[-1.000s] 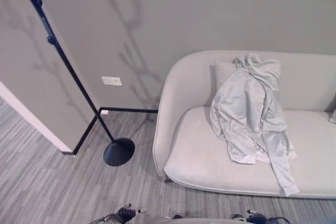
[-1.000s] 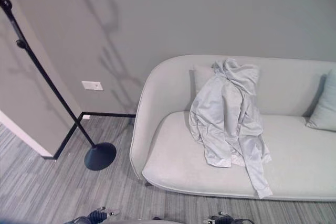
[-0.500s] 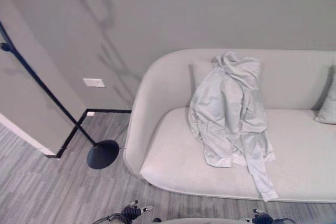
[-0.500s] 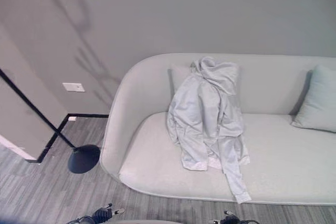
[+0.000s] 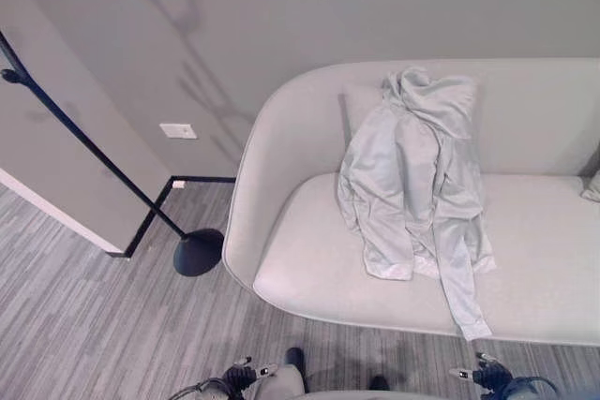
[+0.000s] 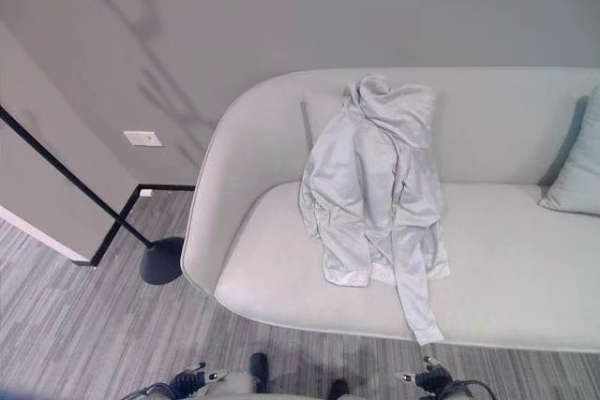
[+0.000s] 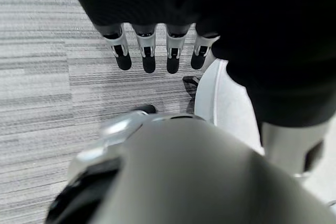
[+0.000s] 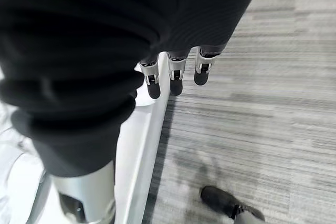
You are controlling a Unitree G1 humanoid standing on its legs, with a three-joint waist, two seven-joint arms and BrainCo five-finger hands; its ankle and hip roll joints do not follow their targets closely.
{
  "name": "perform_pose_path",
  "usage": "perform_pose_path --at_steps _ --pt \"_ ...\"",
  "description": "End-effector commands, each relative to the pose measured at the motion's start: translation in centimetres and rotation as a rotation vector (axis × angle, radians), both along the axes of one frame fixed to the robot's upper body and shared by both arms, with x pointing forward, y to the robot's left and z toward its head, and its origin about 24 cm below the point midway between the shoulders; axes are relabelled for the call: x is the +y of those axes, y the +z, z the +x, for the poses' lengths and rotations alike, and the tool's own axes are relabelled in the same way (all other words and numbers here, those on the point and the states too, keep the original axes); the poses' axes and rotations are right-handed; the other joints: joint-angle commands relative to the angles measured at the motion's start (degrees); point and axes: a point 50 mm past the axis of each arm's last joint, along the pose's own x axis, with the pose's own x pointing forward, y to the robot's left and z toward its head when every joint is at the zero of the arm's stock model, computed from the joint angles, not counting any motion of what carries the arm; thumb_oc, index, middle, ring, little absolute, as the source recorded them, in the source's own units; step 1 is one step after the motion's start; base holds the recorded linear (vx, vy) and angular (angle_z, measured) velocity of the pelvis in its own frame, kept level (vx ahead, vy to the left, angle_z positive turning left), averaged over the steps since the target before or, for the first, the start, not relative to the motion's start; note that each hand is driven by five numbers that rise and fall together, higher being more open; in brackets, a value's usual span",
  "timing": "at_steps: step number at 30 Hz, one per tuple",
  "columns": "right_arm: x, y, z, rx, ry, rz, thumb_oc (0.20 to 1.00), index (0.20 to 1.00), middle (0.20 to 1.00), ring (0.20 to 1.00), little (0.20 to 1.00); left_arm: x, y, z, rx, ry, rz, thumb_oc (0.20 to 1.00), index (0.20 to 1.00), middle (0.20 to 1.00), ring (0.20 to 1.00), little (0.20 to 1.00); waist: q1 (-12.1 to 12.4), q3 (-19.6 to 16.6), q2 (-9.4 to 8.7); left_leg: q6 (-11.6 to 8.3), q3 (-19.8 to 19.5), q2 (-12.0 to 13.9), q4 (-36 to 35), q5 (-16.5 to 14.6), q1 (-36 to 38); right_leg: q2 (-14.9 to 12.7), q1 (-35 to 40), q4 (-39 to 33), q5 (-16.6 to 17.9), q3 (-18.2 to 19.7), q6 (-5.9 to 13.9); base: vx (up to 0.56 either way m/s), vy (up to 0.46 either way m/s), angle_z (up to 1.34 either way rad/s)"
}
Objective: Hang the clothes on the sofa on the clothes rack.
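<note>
Closest to me, my left hand (image 7: 157, 51) hangs low over the grey striped floor (image 7: 42, 77), its fingers (image 7: 148, 59) straight and relaxed in a row, nothing in them. My right hand (image 8: 176, 74) hangs the same way on the other side, fingers (image 8: 202, 72) loose and straight, grasping nothing, with the pale edge of the sofa just past them.

Beyond that, the light grey sofa (image 5: 309, 269) runs across the middle and right of the head views, its rounded left end toward the clothes rack. The task's garment, a pale grey hooded top (image 5: 412, 185), lies draped on the sofa: its hood is up against the backrest, over a small cushion (image 5: 358, 110) of the sofa's own colour, its body spreads down across the seat, and one sleeve trails to the seat's front edge. A pale blue-grey pillow (image 6: 577, 166) leans against the backrest at the far right.

To the left of the sofa stands the black clothes rack (image 5: 84, 142), its round base (image 5: 197, 252) on the floor just beside the sofa's end and its pole slanting up to the upper left. Behind everything is the grey wall, with a white wall plate (image 5: 177, 130) low down.
</note>
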Motion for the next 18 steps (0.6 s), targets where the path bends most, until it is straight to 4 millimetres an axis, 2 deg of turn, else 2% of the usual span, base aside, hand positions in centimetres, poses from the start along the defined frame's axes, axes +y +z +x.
perform_pose_path --at_steps 1,3,5,6,8,9,10,12,13,14,15,16,17,18 --pt "0.2 1.4 2.4 -0.136 -0.01 0.027 1.0 1.0 1.0 1.0 1.0 1.2 0.4 0.7 -0.026 0.015 0.031 1.0 1.0 1.0 1.0 1.0 1.19 -0.44 0.52 3.33 2.65 0.17 0.86 -3.31 -1.61 -0.74 3.81 0.59 0.59 4.39 5.3 0.39 0.097 -0.06" --pt "0.9 1.2 2.6 -0.129 0.018 0.039 1.0 1.0 1.0 1.0 1.0 1.5 0.3 0.3 -0.008 0.02 0.045 1.0 1.0 1.0 1.0 1.0 1.68 -2.11 0.6 3.04 1.45 -0.47 0.86 -1.03 0.16 -1.21 4.42 0.59 1.01 5.41 5.24 0.39 0.139 -0.54" --pt "1.1 1.2 2.8 -0.13 0.032 0.036 1.0 1.0 1.0 1.0 1.0 1.7 0.3 0.2 -0.001 0.018 0.056 1.0 1.0 1.0 1.0 1.0 1.75 -2.64 0.42 3.07 1.81 -0.58 0.86 -0.33 0.91 -1.56 4.94 0.59 1.25 5.48 5.24 0.3 0.139 -0.69" --pt "1.6 0.9 2.9 -0.107 0.058 0.036 1.0 1.0 1.0 1.0 1.0 2.1 0.2 -0.4 0.016 0.016 0.067 1.0 1.0 1.0 1.0 1.0 2.97 -4.42 -0.48 3.3 2.04 -1.52 0.86 1.23 2.37 -3.37 7.1 0.59 2.74 5.57 5.34 0.44 0.194 -0.29" --pt "2.1 0.6 2.7 -0.09 0.068 0.049 1.0 1.0 1.0 1.0 1.0 2.9 0.2 -1.0 0.026 0.036 0.087 1.0 1.0 1.0 1.0 1.0 3.97 -5.66 -2.01 3.69 2.29 -3.39 0.86 0.64 5.12 -6.67 9.69 1.61 5.06 3.98 5.21 0.56 0.282 -0.42" --pt "2.0 0.5 2.5 -0.08 0.066 0.046 1.0 1.0 1.0 1.0 1.0 2.9 0.2 -1.0 0.025 0.036 0.088 1.0 1.0 1.0 1.0 1.0 4.17 -5.8 -2.09 3.91 2.36 -4.04 0.86 0.34 6.08 -7.68 9.74 4.31 5.11 3.89 5.34 0.41 0.267 -0.74" --pt "2.0 0.4 2.5 -0.076 0.067 0.041 1.0 1.0 1.0 1.0 1.0 3.0 0.2 -1.0 0.024 0.033 0.088 1.0 1.0 1.0 1.0 1.0 4.2 -5.79 -1.95 4.11 2.63 -4.48 0.86 0.05 7.15 -8.23 9.41 7.5 5.17 3.81 5.56 0.21 0.164 -0.69" --pt "2.0 0.4 2.5 -0.076 0.067 0.041 1.0 1.0 1.0 1.0 1.0 3.0 0.2 -1.0 0.024 0.033 0.088 1.0 1.0 1.0 1.0 1.0 4.26 -5.73 -1.98 4.13 2.69 -4.51 0.86 0.02 7.23 -8.29 9.42 7.6 5.1 3.87 5.59 0.15 0.182 -0.25" --pt "1.3 0.8 2.8 -0.081 0.066 0.019 1.0 1.0 1.0 1.0 1.0 2.7 0.3 -0.6 0.007 0.034 0.082 1.0 1.0 1.0 1.0 1.0 2.59 -3.27 1.51 4.79 2.41 -3.7 0.86 -0.86 12.32 -7.82 3.97 23.54 4.78 4.93 6.0 0.25 0.359 0.04" --pt "1.1 0.9 2.9 -0.085 0.061 0.019 1.0 1.0 1.0 1.0 1.0 2.6 0.4 -0.4 0.0 0.029 0.081 1.0 1.0 1.0 1.0 1.0 1.75 -1.71 2.82 4.98 1.89 -3.51 0.86 -1.24 14.38 -7.12 2.31 27.74 3.99 5.47 6.01 0.25 0.358 0.15" --pt "1.1 0.9 3.0 -0.085 0.061 0.019 1.0 1.0 1.0 1.0 1.0 2.6 0.4 -0.4 0.0 0.03 0.081 1.0 1.0 1.0 1.0 1.0 1.75 -1.55 2.78 4.99 1.92 -3.57 0.86 -1.25 14.54 -7.19 2.4 27.87 3.89 5.5 6.02 0.23 0.111 0.53" --pt "1.0 0.9 2.8 -0.089 0.056 0.017 1.0 1.0 1.0 1.0 1.0 2.9 0.5 -0.1 -0.006 0.03 0.093 1.0 1.0 1.0 1.0 1.0 0.3 0.42 3.07 4.94 0.73 -4.46 0.86 -2.79 17.7 -9.12 -0.92 26.34 2.15 4.34 5.12 0.24 -0.005 0.56" --pt "0.8 1.0 2.8 -0.091 0.052 0.013 1.0 1.0 1.0 1.0 1.0 2.9 0.5 0.0 -0.009 0.03 0.094 1.0 1.0 1.0 1.0 1.0 0.05 0.46 2.92 4.96 -0.13 -4.84 0.86 -3.24 17.87 -9.78 -1.57 22.39 2.1 4.04 5.04 0.24 -0.005 0.42" --pt "0.8 1.0 2.8 -0.091 0.052 0.013 1.0 1.0 1.0 1.0 1.0 2.9 0.5 0.0 -0.009 0.03 0.094 1.0 1.0 1.0 1.0 1.0 -0.08 0.61 2.88 4.96 -0.25 -4.89 0.86 -3.29 18.06 -9.83 -1.27 22.32 2.02 3.91 5.07 0.13 -0.089 -0.04"
